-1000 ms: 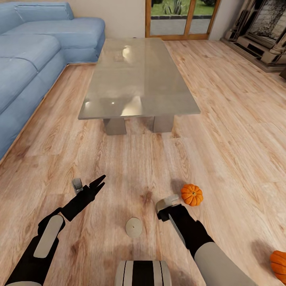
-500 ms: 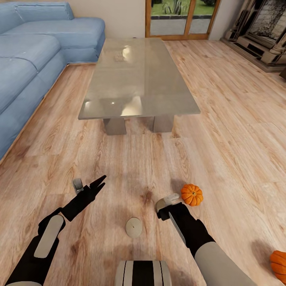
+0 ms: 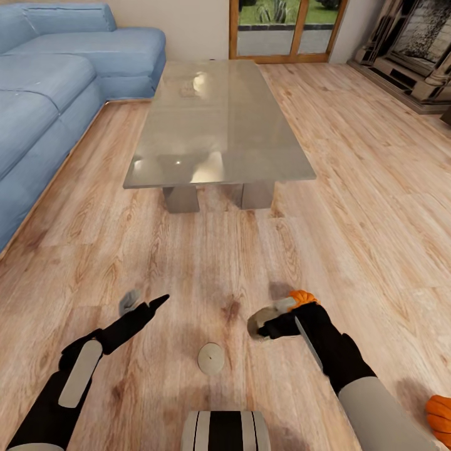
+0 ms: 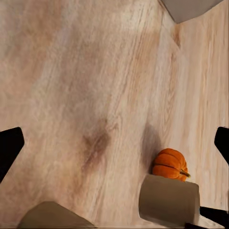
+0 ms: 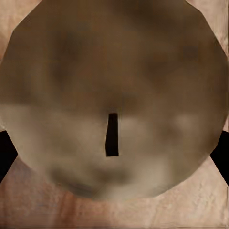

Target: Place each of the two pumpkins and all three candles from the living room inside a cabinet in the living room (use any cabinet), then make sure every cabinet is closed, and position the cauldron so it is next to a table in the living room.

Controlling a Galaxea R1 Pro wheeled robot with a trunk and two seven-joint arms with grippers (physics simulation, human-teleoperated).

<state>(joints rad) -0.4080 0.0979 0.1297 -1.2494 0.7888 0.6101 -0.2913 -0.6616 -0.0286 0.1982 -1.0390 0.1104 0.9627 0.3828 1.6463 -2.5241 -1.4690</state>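
Swung sideways, the right claw pinches a candle lying level (wick end facing its camera), its arm now hiding most of the pumpkin, while the left claw, its spread unclear, points over bare floor.

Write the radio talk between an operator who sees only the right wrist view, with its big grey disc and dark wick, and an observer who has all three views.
Operator: This held candle blocks my picture. What lies beside it?
Observer: A pumpkin sits on the floor just behind the right gripper, on the table side.
Operator: Are there more candles within reach?
Observer: Yes. A floor candle stands upright between the two arms, close in front of the robot's trunk.
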